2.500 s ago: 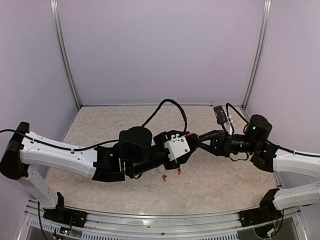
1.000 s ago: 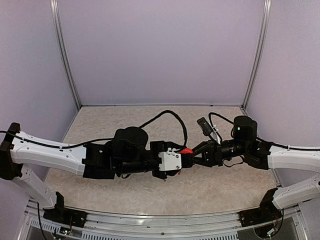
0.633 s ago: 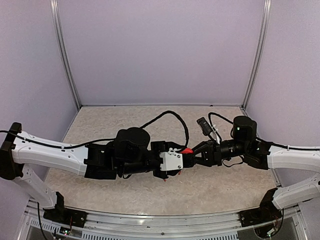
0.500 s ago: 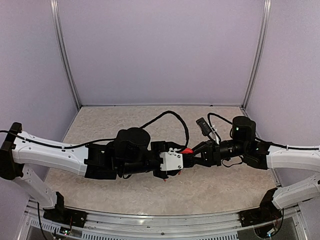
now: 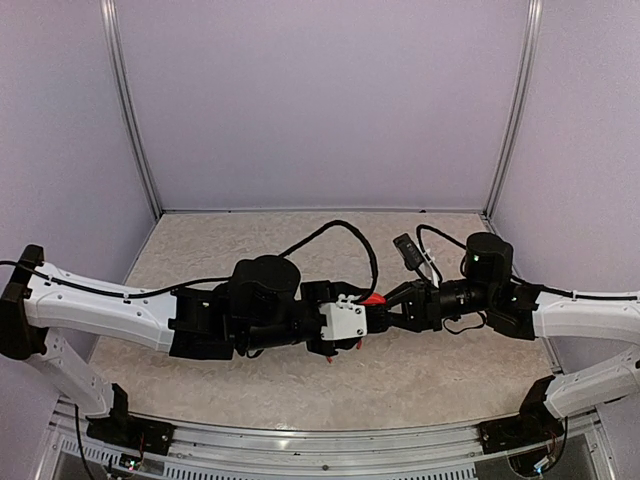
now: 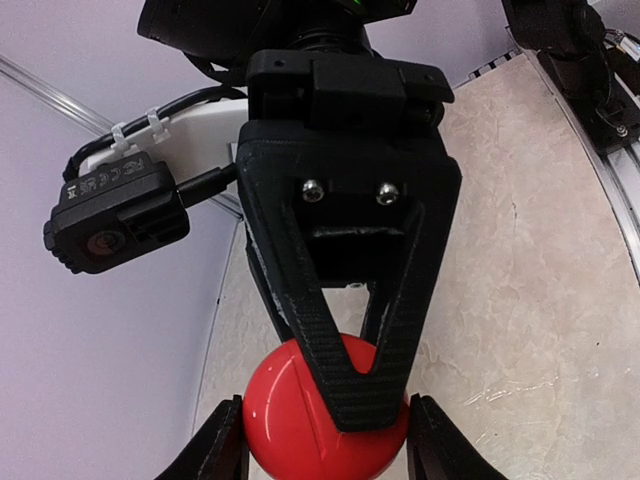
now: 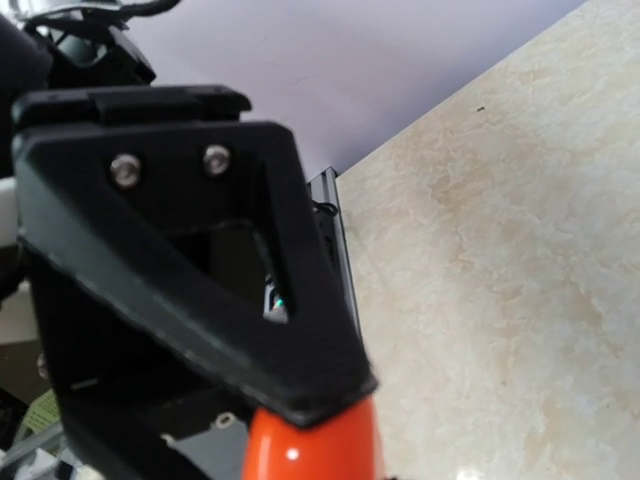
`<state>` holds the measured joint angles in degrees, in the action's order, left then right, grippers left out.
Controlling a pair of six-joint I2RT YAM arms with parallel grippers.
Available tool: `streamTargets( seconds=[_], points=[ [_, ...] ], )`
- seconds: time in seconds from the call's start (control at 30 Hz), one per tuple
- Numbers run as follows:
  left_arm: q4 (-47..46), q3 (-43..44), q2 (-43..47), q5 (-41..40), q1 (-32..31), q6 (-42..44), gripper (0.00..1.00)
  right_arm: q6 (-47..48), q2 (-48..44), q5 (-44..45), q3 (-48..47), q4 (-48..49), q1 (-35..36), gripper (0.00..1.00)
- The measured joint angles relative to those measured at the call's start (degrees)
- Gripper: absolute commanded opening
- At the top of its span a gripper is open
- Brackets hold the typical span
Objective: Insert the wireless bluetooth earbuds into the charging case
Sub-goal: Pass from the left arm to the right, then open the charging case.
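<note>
The left gripper [image 6: 325, 445] clasps the red case [image 6: 290, 430]; the right gripper [image 6: 365, 405] faces it head-on, tip against the case, its own closure unclear.

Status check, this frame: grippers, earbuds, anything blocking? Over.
Left gripper shut on red case. Right gripper shut, tip against the case. Earbud not visible at the tips. Nothing else between them.

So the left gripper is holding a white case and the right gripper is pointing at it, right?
Not quite: the case is red, not white. The left wrist view shows it held by the left gripper, with the right gripper pointing at it.
</note>
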<state>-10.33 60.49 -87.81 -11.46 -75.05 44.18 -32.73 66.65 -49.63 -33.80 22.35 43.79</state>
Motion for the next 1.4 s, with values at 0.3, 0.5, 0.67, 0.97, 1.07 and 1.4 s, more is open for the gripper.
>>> streamTargets(
  seconds=[0.3, 0.5, 0.67, 0.97, 1.07, 1.4],
  points=[
    [-1.1, 0.0, 0.0, -1.5, 0.0, 0.5, 0.37, -1.3, 0.0, 0.3, 0.3, 0.8, 0.0, 0.22],
    [-1.2, 0.0, 0.0, -1.5, 0.0, 0.2, 0.61, -1.0, 0.0, 0.6, 0.4, 1.2, 0.0, 0.11],
    [-2.9, -0.1, 0.0, -1.9, 0.0, -0.9, 0.85, -0.3, -0.4, 0.8, 0.5, 0.9, 0.2, 0.09],
    [-6.3, -6.0, 6.1, 4.6, 2.6, -10.7, 0.9, 6.2, -5.7, 2.8, 0.4, -2.4, 0.2, 0.04],
    [-8.0, -6.0, 8.2, 9.9, 5.5, -17.5, 0.89, 9.9, -6.5, 3.7, -0.2, -4.0, 0.2, 0.02],
    [-10.6, -3.7, 6.8, 18.1, 7.4, -30.8, 0.81, 17.5, -8.1, 5.0, -1.3, -7.7, 0.2, 0.0]
  ],
)
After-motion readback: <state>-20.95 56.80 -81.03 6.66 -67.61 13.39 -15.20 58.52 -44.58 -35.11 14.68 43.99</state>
